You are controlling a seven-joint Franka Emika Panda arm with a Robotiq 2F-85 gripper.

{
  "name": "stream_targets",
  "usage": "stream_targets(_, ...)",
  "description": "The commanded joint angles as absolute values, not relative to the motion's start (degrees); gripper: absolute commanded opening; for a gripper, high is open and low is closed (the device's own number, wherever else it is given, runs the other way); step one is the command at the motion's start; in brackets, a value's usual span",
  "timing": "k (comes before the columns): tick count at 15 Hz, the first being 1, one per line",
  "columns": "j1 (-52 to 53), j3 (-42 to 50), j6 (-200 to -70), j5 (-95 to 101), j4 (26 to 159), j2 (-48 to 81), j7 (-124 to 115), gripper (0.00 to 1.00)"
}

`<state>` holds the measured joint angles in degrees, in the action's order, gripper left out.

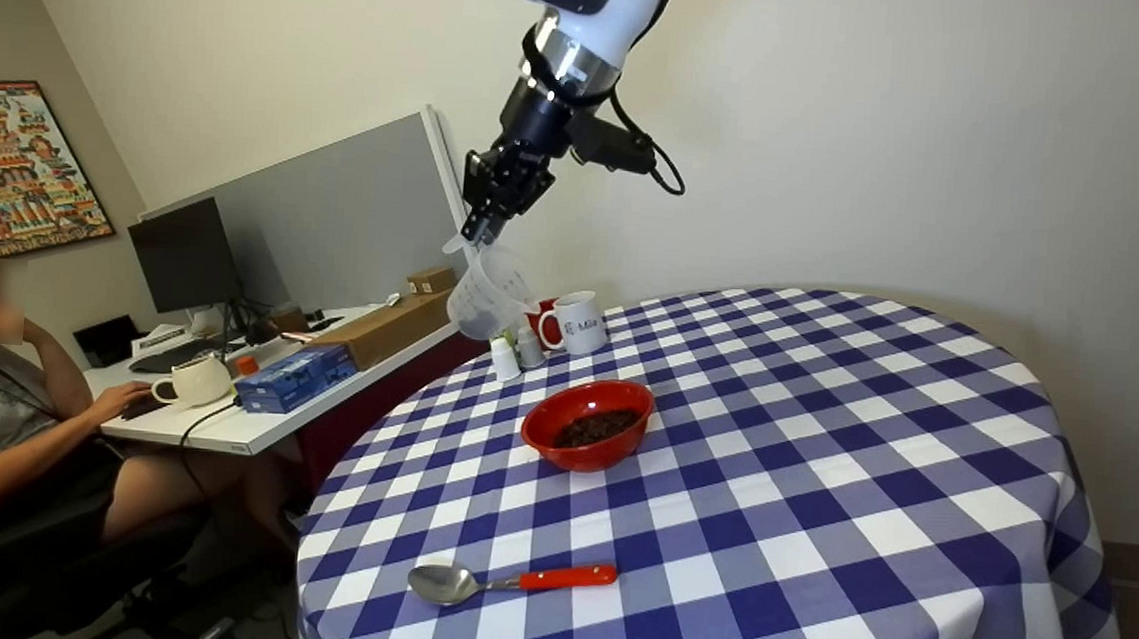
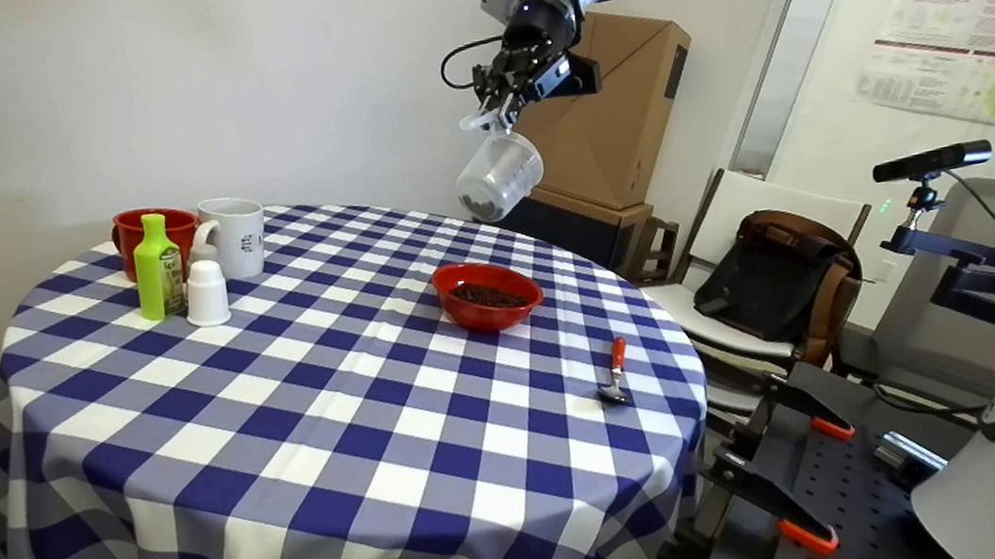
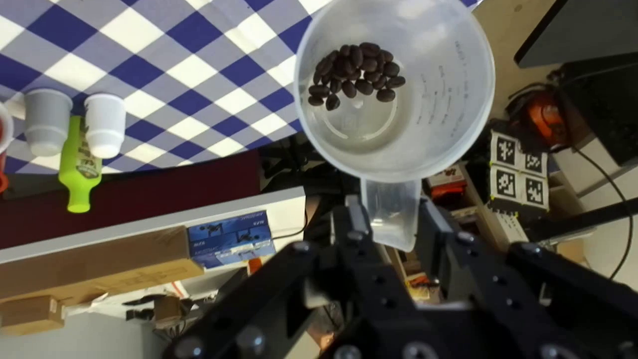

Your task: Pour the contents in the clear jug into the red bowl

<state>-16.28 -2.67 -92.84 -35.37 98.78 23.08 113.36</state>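
The clear jug (image 1: 484, 301) hangs in the air above the table, tilted, in both exterior views (image 2: 507, 169). My gripper (image 3: 391, 214) is shut on the jug's handle, with a finger on either side of it. The wrist view looks into the jug (image 3: 438, 104), where dark beans (image 3: 356, 75) lie at the bottom on one side. The red bowl (image 1: 600, 456) stands upright on the checked cloth and holds dark beans in both exterior views (image 2: 485, 319). The jug is higher than the bowl and apart from it. The bowl is out of the wrist view.
A red-handled spoon (image 1: 566, 577) lies near the bowl. A white mug (image 2: 238, 240), a red mug (image 2: 133, 231), a green bottle (image 2: 159, 278) and a white shaker (image 2: 207, 296) stand grouped on the table. A grey shaker (image 3: 48, 119) stands beside them. A person sits at a desk (image 1: 221, 425) nearby.
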Motion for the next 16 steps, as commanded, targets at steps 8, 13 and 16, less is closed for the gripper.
stream_targets(8, -19.5, 0.6, -86.3, -54.5, 94.9, 28.7, 119.1, 0.07)
stream_targets(13, -20.9, 3.1, -84.4, -59.9, 95.4, 29.5, 120.6, 0.07)
stream_targets(16, -22.1, 4.0, -81.6, -64.2, 96.0, 30.5, 120.0, 0.07)
